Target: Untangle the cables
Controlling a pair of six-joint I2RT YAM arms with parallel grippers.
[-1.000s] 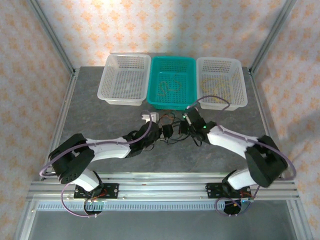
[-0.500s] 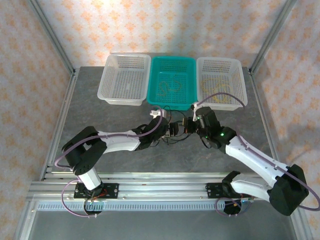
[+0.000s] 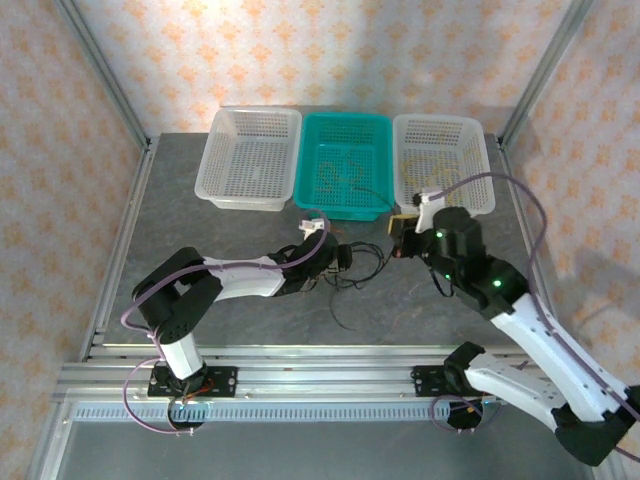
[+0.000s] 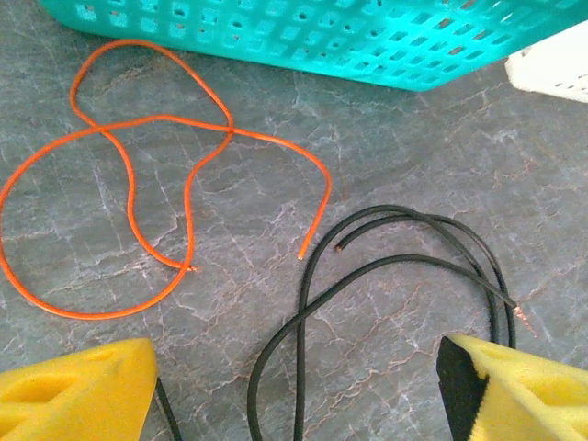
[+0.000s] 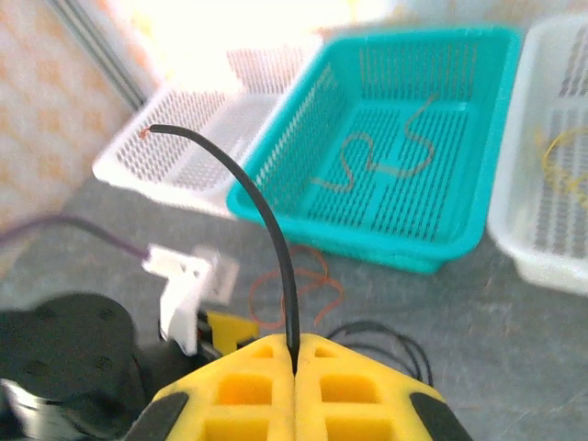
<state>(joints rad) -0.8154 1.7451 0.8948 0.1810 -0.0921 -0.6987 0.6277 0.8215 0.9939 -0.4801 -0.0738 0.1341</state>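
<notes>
Right gripper (image 5: 295,347) has swung off the centre pile, up and right toward the white basket (image 3: 487,175). It is clenched on 1 black cable (image 5: 266,207), whose free end stands above the pads. I judge that strand is pulling clear.

Left gripper (image 4: 294,390) is released, hovering over the orange cable (image 4: 188,184) and black loops (image 4: 404,266). Both lie on the table (image 4: 413,138), just near of the teal basket (image 4: 276,37).

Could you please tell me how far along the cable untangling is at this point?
Done: a brownish cable lies in the teal basket and a yellow cable in the right white basket. In hand: the right gripper is shut on a black cable, its end raised. Left: an orange cable and black loops lie on the table by the open left gripper, not yet sorted.
</notes>
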